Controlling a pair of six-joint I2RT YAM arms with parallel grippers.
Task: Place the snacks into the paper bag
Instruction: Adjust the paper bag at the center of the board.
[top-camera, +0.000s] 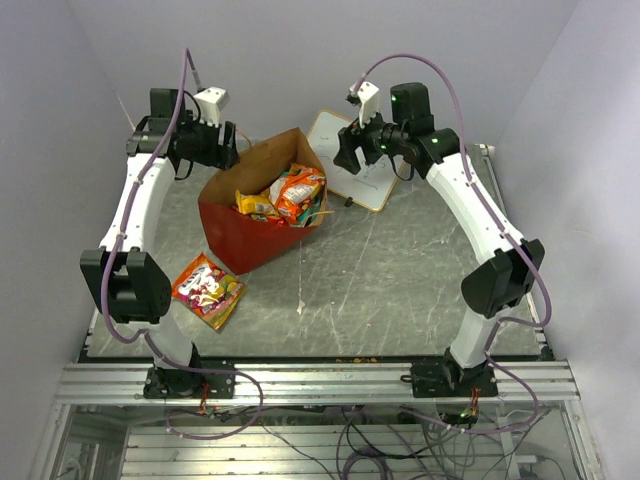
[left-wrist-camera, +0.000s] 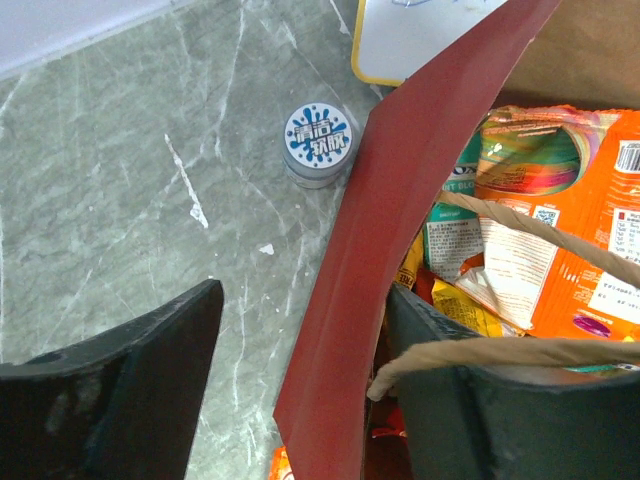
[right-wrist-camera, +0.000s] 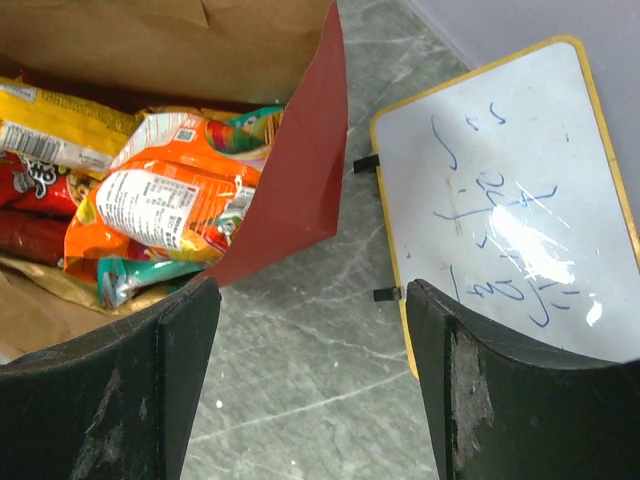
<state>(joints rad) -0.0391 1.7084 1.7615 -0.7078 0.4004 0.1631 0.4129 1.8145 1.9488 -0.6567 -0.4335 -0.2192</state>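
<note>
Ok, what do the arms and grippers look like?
The left arm and right arm have white links with black joints, and a lilac cable looped along each. A white camera block sits on each wrist. The left gripper and right gripper have broad, scuffed black fingers.

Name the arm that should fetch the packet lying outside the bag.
Probably left: the loose packet lies by the left arm's base; the right gripper hangs far off by the whiteboard.
</note>
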